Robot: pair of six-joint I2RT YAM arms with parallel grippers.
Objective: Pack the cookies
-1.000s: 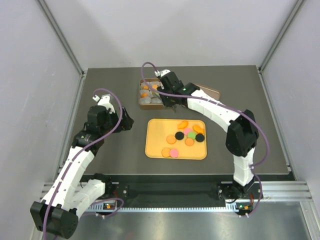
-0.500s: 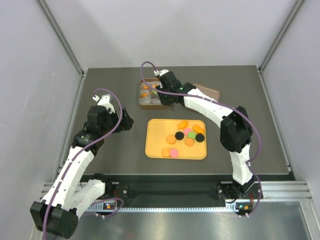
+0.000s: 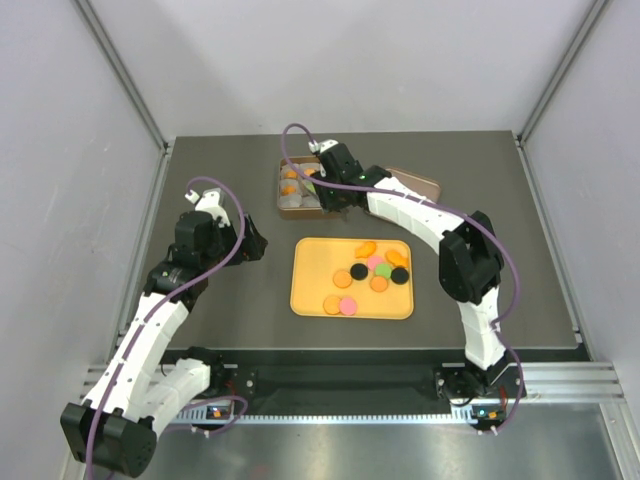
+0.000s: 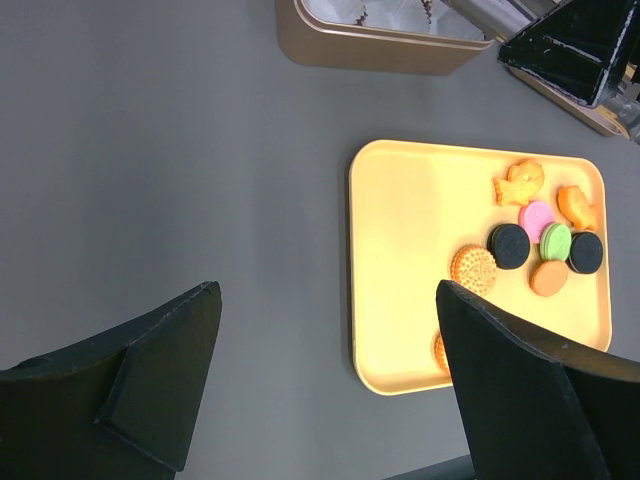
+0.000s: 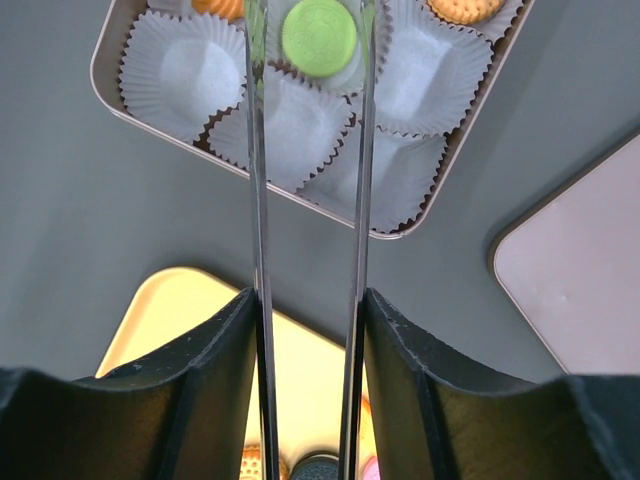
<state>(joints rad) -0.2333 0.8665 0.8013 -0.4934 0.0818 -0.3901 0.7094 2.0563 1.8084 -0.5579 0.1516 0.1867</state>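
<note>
Several cookies, orange, black, pink and green, lie on the yellow tray, also in the left wrist view. My right gripper is shut on metal tongs and reaches over the brown tin of white paper cups. A green cookie sits between the tong tips over a cup, with a small gap at the left blade. Orange cookies lie in other cups. My left gripper is open and empty, left of the tray.
The tin's pinkish lid lies on the table right of the tin, also in the right wrist view. The tin rim stands at the back centre, just beyond the tray. White walls close in the dark table.
My right arm has swung a little left and further over the tin, bringing the tong tips with the green cookie over a cup. The left arm has not moved.
</note>
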